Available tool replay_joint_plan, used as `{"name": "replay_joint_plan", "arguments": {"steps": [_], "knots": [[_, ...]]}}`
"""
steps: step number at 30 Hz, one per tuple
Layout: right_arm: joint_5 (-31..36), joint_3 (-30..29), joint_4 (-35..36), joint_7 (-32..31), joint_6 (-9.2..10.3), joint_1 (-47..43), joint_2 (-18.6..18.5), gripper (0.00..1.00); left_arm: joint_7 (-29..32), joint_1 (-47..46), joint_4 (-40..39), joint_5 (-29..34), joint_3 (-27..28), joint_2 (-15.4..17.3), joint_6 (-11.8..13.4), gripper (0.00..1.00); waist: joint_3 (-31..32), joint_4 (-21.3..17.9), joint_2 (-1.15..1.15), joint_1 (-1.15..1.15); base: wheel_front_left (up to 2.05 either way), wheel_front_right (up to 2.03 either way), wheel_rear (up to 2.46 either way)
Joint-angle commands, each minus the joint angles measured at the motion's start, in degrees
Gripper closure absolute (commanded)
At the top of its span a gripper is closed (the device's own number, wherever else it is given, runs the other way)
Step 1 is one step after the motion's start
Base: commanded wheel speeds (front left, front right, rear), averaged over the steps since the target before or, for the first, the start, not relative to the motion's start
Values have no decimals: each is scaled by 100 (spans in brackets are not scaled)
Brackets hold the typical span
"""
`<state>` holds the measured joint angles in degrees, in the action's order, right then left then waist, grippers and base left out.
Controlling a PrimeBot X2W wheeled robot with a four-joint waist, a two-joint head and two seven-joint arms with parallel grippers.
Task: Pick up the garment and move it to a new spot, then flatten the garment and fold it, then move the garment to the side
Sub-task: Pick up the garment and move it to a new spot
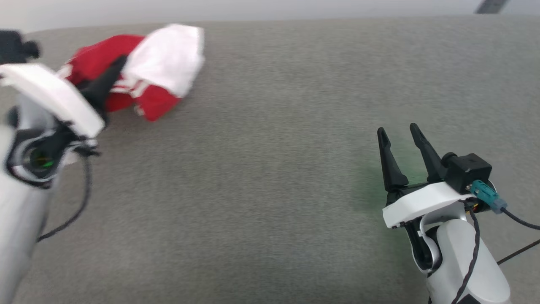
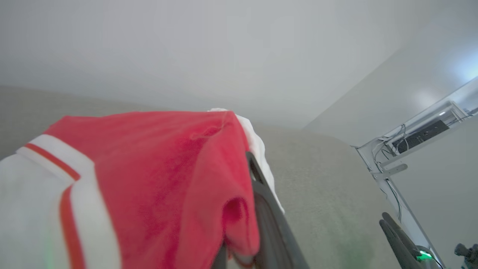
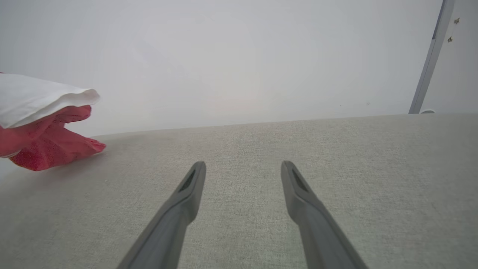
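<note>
Currently the left claw (image 1: 110, 76) pinches the bunched shirt (image 1: 164, 63); a shallow grip might let it slip. Well apart from the shirt, the right claw (image 1: 396, 131) stands spread.

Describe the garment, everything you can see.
The garment is a small red shirt of soft fabric with a white sleeve and red-and-white striped trim. It is bunched at the far left of the grey table, gripped by the left gripper and draped over its fingers; its lowest fold seems to touch the table.
</note>
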<state>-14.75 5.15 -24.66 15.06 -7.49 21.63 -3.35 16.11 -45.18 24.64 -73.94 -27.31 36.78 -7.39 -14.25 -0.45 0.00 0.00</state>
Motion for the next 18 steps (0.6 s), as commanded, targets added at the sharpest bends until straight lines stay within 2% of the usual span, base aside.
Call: {"name": "replay_joint_plan", "arguments": {"steps": [1, 8, 10, 18], "knots": [[-62, -46, 46, 13, 0, -65, 38, 0, -23, -166, -214, 32, -114, -171, -16, 100, -30, -332, 0, 0, 0, 0, 0], [-420, -128, 286, 14, 0, -103, 39, 0, 26, -518, -580, 183, -602, -781, -16, 100, -261, -1095, 0, 0, 0, 0, 0], [-537, -221, 365, 14, 0, -140, 42, 0, 61, -543, -499, 165, -756, -982, -16, 100, -325, -1282, 0, 0, 0, 0, 0], [-868, -392, 518, 13, 0, -217, 47, 0, 360, -463, 179, 114, -1268, -1396, -15, 100, -551, -1818, 0, 0, 0, 0, 0]]}}
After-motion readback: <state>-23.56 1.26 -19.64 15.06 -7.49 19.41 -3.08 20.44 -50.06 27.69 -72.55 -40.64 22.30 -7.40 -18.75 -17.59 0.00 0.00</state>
